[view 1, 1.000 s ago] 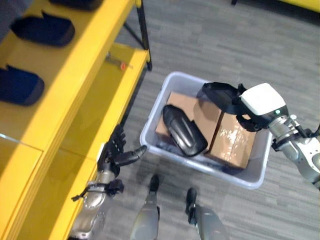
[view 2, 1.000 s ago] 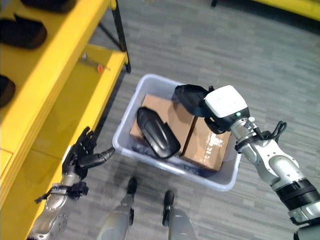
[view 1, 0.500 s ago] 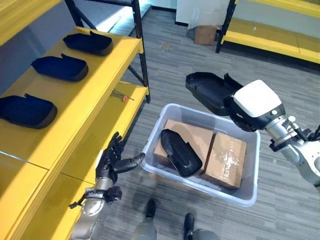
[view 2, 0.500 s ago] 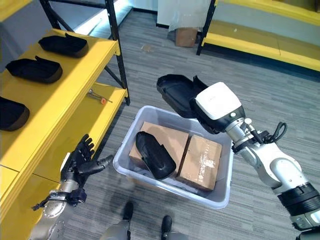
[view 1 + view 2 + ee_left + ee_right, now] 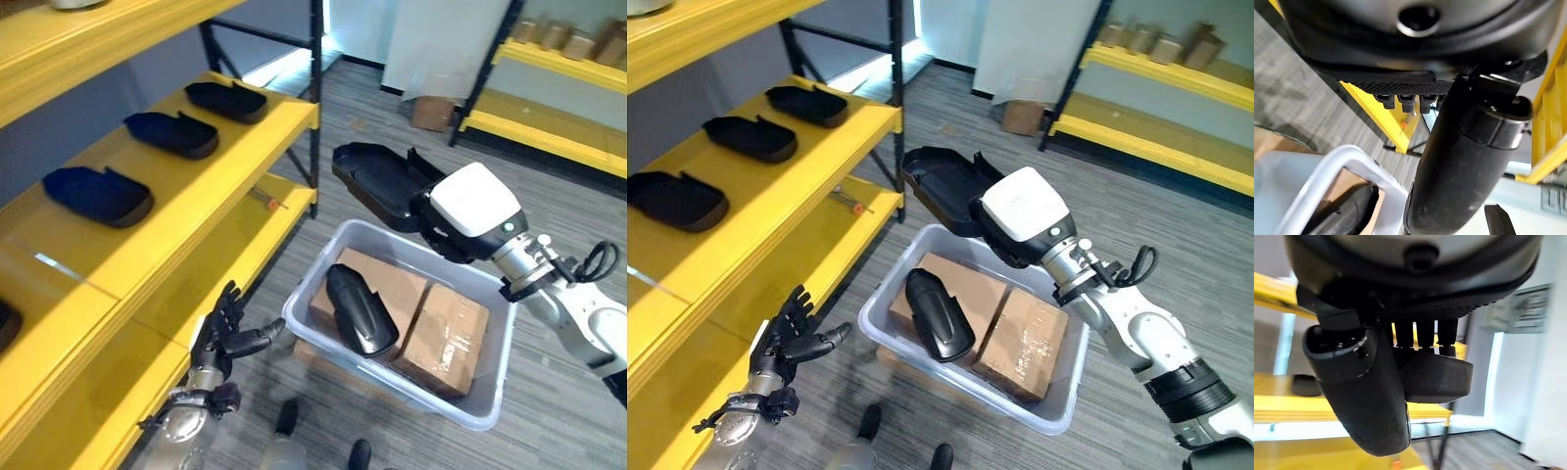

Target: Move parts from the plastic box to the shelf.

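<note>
Left eye view showed four parts [image 5: 102, 194] on the shelf [image 5: 196, 186], the right hand [image 5: 446, 220] clamped round a fifth [image 5: 377, 183] above the box [image 5: 490, 387], one part [image 5: 360, 310] left inside, and the left hand [image 5: 232, 338] spread and holding nothing.

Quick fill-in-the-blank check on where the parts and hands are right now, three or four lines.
1. The right hand holds a black part raised above the plastic ____.
2. A second black part lies on the ____ boxes in the plastic box.
3. The left hand is open beside the yellow ____.

Missing words: box; cardboard; shelf
</note>
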{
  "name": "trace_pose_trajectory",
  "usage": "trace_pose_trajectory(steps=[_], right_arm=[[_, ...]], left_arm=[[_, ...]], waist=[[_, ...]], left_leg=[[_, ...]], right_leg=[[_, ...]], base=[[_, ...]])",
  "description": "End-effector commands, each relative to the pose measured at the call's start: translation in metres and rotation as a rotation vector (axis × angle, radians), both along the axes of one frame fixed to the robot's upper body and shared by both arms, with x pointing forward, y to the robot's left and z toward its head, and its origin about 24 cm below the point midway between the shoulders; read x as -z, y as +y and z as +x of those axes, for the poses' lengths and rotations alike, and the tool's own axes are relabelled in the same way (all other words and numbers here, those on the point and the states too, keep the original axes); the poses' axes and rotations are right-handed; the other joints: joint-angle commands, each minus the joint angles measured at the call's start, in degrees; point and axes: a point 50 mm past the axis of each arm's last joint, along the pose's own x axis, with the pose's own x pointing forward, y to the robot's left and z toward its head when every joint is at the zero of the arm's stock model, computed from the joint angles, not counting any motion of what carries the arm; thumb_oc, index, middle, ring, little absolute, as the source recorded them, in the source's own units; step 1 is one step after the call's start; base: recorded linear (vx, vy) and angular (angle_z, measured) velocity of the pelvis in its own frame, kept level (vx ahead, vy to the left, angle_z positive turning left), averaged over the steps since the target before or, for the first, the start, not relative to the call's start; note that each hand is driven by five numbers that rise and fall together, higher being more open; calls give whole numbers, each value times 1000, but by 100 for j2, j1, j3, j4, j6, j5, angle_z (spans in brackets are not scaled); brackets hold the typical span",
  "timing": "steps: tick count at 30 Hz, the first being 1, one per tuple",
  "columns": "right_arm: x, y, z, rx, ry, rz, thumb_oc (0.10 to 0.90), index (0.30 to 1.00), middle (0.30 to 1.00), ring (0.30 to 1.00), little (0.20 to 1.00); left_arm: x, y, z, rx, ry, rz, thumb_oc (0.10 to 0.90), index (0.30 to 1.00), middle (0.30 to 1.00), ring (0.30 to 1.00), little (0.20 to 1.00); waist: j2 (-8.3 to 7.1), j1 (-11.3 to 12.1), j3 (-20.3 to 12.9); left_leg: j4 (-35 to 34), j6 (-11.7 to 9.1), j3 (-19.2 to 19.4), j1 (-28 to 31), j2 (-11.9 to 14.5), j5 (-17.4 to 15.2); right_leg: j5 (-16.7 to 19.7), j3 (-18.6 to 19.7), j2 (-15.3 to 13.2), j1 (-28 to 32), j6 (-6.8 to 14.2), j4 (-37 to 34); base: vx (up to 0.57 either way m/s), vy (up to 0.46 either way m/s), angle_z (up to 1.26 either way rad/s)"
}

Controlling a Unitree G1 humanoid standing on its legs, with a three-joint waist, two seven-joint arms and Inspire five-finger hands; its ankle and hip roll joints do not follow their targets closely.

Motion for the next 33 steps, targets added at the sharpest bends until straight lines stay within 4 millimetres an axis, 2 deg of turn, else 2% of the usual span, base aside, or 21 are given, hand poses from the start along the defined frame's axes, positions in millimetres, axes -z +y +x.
trace_pose_trajectory(steps=[1,2,3,4,6,7,8,10,14,17,18,22,23,24,25,27,28,29,31,32,33], right_arm=[[-80,9,-4,-69,-399,114,400,300,300,300,300],[-80,9,-4,-68,-400,115,400,300,300,300,300],[-81,7,-6,-64,-415,116,400,300,300,300,300],[-83,2,-9,-44,-438,128,400,300,300,300,300],[-85,-1,-11,-29,-449,144,400,300,300,300,300],[-84,-2,-12,-28,-448,144,400,300,300,300,300],[-86,-3,-14,-25,-459,155,400,300,300,300,300],[-83,-5,-15,-15,-447,177,400,300,300,300,300],[-79,-6,-17,-7,-431,207,400,300,300,300,300],[-77,-5,-19,-16,-435,273,400,300,300,300,300],[-77,-4,-20,-19,-436,281,400,300,300,300,300],[-75,-5,-21,-10,-445,282,400,300,300,300,300],[-75,-5,-21,-10,-445,283,400,300,300,300,300],[-74,-4,-21,-6,-443,280,400,300,300,300,300],[-72,-5,-21,2,-439,266,400,300,300,300,300],[-71,-5,-22,3,-438,268,400,300,300,300,300],[-68,-4,-21,6,-431,262,400,300,300,300,300],[-68,-4,-21,6,-431,262,400,300,300,300,300],[-66,-4,-22,5,-422,250,400,300,300,300,300],[-66,-1,-21,-5,-418,239,400,300,300,300,300],[-66,0,-22,-14,-416,235,400,300,300,300,300]], left_arm=[[-37,-9,22,59,-213,12,900,1000,1000,1000,1000],[-37,-9,22,60,-212,12,900,1000,1000,1000,1000],[-38,-10,24,64,-216,13,900,1000,1000,1000,1000],[-42,-12,27,77,-229,16,900,1000,1000,1000,1000],[-43,-13,28,89,-237,18,900,1000,1000,1000,1000],[-43,-13,28,90,-236,18,900,1000,1000,1000,1000],[-42,-16,28,97,-233,10,900,1000,1000,1000,1000],[-41,-17,27,105,-223,18,900,1000,1000,1000,1000],[-41,-13,24,97,-221,36,900,1000,1000,1000,1000],[-41,-6,19,68,-221,40,900,1000,1000,1000,1000],[-42,-6,18,68,-227,47,900,1000,1000,1000,1000],[-43,0,15,52,-228,69,900,1000,1000,1000,1000],[-43,0,15,51,-227,71,900,1000,1000,1000,1000],[-44,1,15,52,-232,74,900,1000,1000,1000,1000],[-45,1,15,55,-234,82,900,1000,1000,1000,1000],[-44,1,15,58,-234,88,900,1000,1000,1000,1000],[-45,0,16,65,-237,97,900,1000,1000,1000,1000],[-45,0,16,65,-237,97,900,1000,1000,1000,1000],[-45,1,19,65,-237,103,900,1000,1000,1000,1000],[-46,1,20,61,-240,111,900,1000,1000,1000,1000],[-45,1,20,55,-237,112,900,1000,1000,1000,1000]], waist=[[-216,-62,-381],[-208,-61,-375],[-201,-157,-395],[-119,-316,-434],[-43,-412,-503],[-51,-423,-505],[-1,-469,-580],[-3,-431,-576],[-53,-322,-589],[-96,-150,-621],[-126,-101,-606],[-192,30,-659],[-183,9,-685],[-200,40,-688],[-236,81,-671],[-260,80,-679],[-277,97,-682],[-279,95,-683],[-264,-17,-643],[-173,-182,-566],[-99,-288,-549]], left_leg=[[1747,-66,408,237,366,9],[1796,-67,397,221,377,-27],[1966,-60,653,304,550,-121],[2200,-176,873,575,840,-397],[1788,-168,956,794,819,-750],[1738,-148,955,825,795,-750],[1318,-114,1048,966,665,-1022],[1104,-4,853,1033,369,-1113],[840,129,669,1081,37,-1121],[618,291,484,1099,-320,-1126],[620,340,540,1031,-411,-1021],[596,449,378,992,-718,-1046],[582,437,288,1034,-700,-1132],[606,468,250,1015,-795,-1150],[635,528,271,926,-959,-1069],[651,558,211,902,-1049,-1073],[652,603,136,880,-1160,-1076],[653,604,134,878,-1164,-1075],[612,624,-1,848,-1224,-1010],[537,682,-132,860,-1247,-897],[427,747,-192,910,-1248,-800]], right_leg=[[-48,-386,-689,-396,499,581],[-64,-391,-682,-394,500,598],[-105,-569,-755,-421,473,679],[-287,-777,-893,-467,524,988],[-281,-970,-1050,-512,606,1189],[-283,-984,-1075,-503,629,1204],[-245,-1087,-1243,-487,741,1315],[-162,-1115,-1463,-459,853,1440],[60,-1146,-1705,-395,1019,1434],[304,-1193,-1916,-288,1172,1278],[433,-1333,-1999,-289,1105,1210],[785,-1421,-2249,-136,1286,1033],[723,-1301,-2209,-107,1385,1040],[840,-1322,-2287,-60,1441,1006],[1067,-1474,-2443,-37,1396,948],[1163,-1507,-2511,0,1441,934],[1341,-1470,-2617,2,1501,998],[1342,-1471,-2621,1,1503,999],[1503,-952,-2550,-150,1447,1120],[1497,-273,-2266,-448,1354,1365],[1236,89,-1883,-691,1213,1582]], base=[[-143,-43,61],[-67,15,65],[5,84,121],[-6,131,133],[30,150,102],[53,211,104],[54,236,151],[54,275,120],[16,160,41],[-1,232,39],[-54,248,37],[26,170,25],[94,130,32],[24,188,35],[-25,254,42],[-1,170,51],[25,96,32],[25,123,18],[-3,114,36],[1,236,96],[25,272,91]])
